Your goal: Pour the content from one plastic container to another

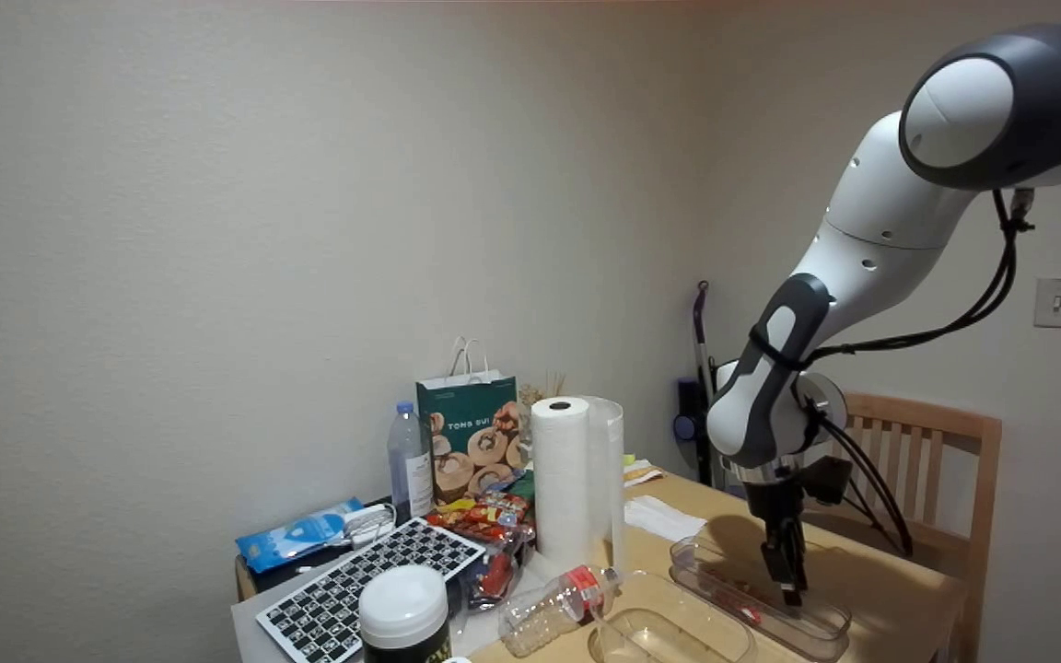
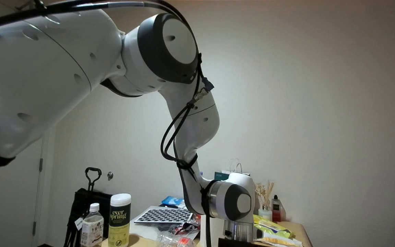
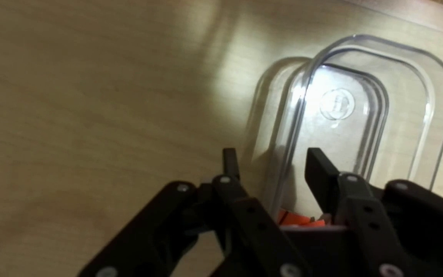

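Observation:
A long clear plastic container (image 3: 338, 140) rests on the wooden table, with orange-red pieces (image 3: 296, 219) inside near my gripper. My gripper (image 3: 271, 154) straddles its long side wall in the wrist view: one finger is outside, the other inside. Gaps show between the fingers and the wall, so the jaws stand open and part-way apart. In an exterior view the gripper (image 1: 792, 589) points down at this container (image 1: 707, 587), and a red piece (image 1: 752, 614) shows in it. Beside it stands a second clear, boxy container (image 1: 719, 635), cut off by the frame's lower edge.
A clear bottle (image 1: 540, 615) lies by the second container. Behind it rises a paper-towel roll (image 1: 560, 488). Red snack packs (image 1: 494, 516), a checkered board (image 1: 374, 580) and a white-lidded canister (image 1: 403, 612) crowd that end. A wooden chair (image 1: 982, 488) stands beyond the table.

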You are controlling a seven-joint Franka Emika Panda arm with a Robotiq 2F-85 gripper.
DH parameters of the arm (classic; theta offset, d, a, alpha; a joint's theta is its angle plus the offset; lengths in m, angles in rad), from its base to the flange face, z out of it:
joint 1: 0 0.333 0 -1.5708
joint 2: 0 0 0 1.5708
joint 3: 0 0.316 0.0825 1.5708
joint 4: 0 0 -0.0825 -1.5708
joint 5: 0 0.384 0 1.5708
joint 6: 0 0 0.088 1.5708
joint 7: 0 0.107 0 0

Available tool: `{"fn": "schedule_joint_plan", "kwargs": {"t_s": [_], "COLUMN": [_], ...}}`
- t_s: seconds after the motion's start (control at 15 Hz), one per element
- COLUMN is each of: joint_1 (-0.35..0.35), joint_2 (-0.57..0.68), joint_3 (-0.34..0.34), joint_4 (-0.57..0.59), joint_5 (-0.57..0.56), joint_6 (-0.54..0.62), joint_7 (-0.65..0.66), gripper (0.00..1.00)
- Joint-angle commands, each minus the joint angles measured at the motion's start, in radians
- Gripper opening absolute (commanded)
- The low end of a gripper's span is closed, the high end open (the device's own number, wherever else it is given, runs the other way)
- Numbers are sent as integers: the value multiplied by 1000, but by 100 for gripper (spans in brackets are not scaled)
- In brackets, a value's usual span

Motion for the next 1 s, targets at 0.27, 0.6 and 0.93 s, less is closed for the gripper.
{"fn": "schedule_joint_plan", "kwargs": {"t_s": [0.27,0.6,0.93], "joint_1": [-25,-7,70], "joint_2": [-33,-115,-237], "joint_3": [20,29,6], "joint_4": [-19,-43,-62], "joint_5": [-4,6,-49], "joint_6": [0,0,-6], "joint_7": [44,131,263], "gripper": [4,5,5]}}
